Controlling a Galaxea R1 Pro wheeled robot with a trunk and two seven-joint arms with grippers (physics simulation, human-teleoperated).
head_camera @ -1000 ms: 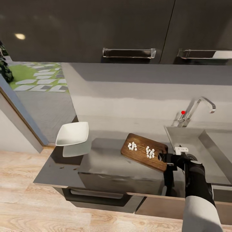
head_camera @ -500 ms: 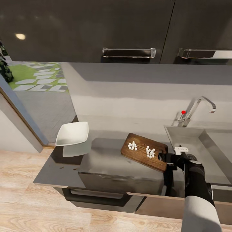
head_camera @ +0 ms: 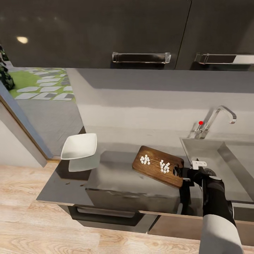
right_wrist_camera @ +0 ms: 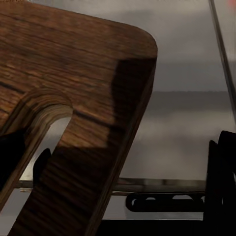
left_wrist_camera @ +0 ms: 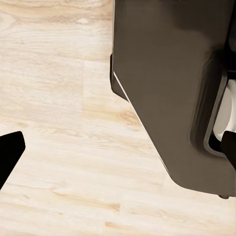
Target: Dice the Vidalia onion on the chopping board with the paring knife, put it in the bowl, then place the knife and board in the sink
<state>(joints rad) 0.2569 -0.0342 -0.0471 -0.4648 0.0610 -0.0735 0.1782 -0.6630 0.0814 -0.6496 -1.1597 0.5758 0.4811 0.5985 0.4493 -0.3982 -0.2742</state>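
Head view showed the right gripper [head_camera: 179, 173] open at the chopping board's handle end, lower right of centre, probably to carry the diced onion [head_camera: 164, 167] toward the bowl [head_camera: 79, 145] at left; left gripper's state unclear.

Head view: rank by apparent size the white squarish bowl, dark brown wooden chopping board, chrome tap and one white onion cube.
1. Dark brown wooden chopping board
2. White squarish bowl, slightly smaller
3. Chrome tap
4. One white onion cube
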